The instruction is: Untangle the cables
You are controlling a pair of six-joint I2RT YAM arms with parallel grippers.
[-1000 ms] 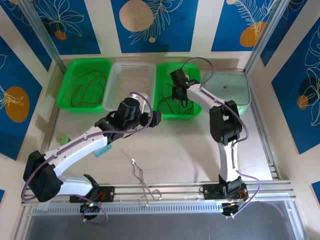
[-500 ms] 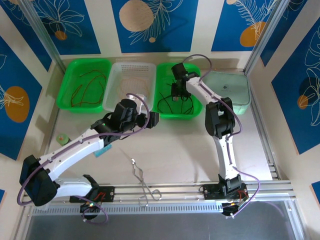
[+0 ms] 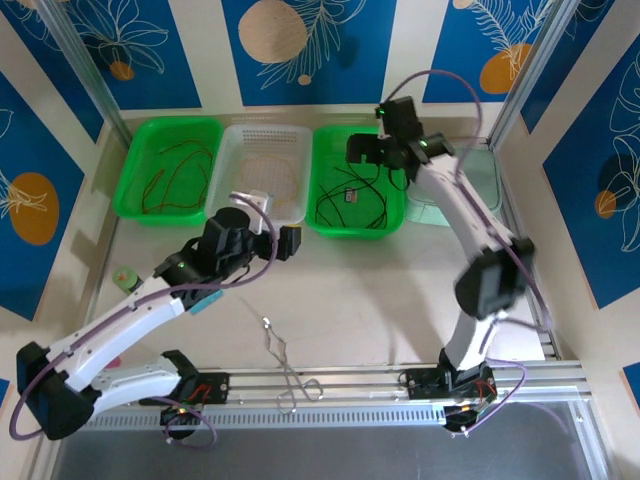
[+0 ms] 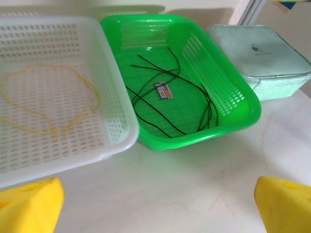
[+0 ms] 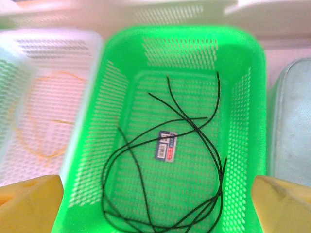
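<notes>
Black cables [image 3: 345, 205] lie in loose crossing loops inside the right green basket [image 3: 393, 215]; they are sharper in the wrist views [image 4: 150, 108] [image 5: 197, 124]. A yellow-orange cable [image 3: 262, 170] [image 4: 95, 97] [image 5: 53, 121] lies in the white basket [image 3: 225, 175]. Red and dark brown cables [image 3: 168, 178] lie in the left green basket [image 3: 130, 195]. My right gripper [image 3: 360, 148] [image 5: 158, 206] hangs open above the right basket's far end, holding nothing. My left gripper [image 3: 290, 242] [image 4: 158, 208] is open over bare table just in front of the white and right green baskets.
Silver forceps [image 3: 282, 360] lie on the table near the front rail. A pale green lidded box [image 3: 468, 178] [image 4: 265, 53] stands right of the baskets. A small green roll [image 3: 125, 277] and a blue strip [image 3: 205, 300] sit at the left. A printed label [image 5: 166, 145] lies among the black cables.
My right gripper has risen out of the right green basket and swung back and to the right, with nothing in it. My left arm has drawn back toward the near left.
</notes>
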